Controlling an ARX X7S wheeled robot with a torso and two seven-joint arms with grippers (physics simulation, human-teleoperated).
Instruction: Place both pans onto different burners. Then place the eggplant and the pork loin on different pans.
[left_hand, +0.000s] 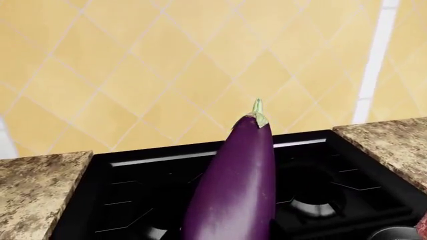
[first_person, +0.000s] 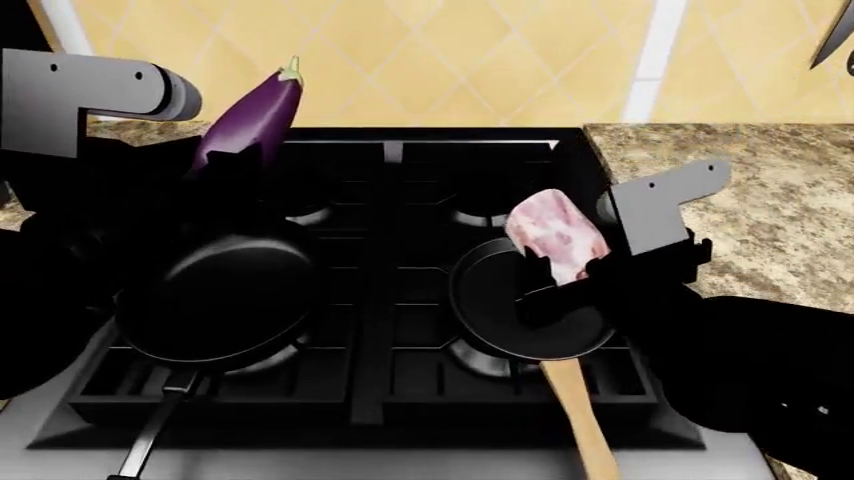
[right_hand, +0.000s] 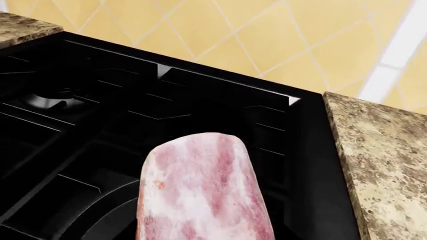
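step: both pans sit on burners, food next | left jaws clamped on glossy purple eggplant (first_person: 251, 112) above deep black long-handled pan (first_person: 220, 297) | right jaws hold pink marbled pork loin (first_person: 558, 238) over shallow wooden-handled pan (first_person: 527, 310) | next: lower, release (gently, I'd say)

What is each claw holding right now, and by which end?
The left claw holds the eggplant by its rounded bottom end, stem up. The right claw holds the pork by its lower end, above the wooden-handled pan.

Two black pans (first_person: 220, 300) (first_person: 527, 305) sit on front burners (first_person: 481, 355). The purple eggplant (first_person: 247, 120) and pink pork loin (first_person: 557, 238) are held above them.
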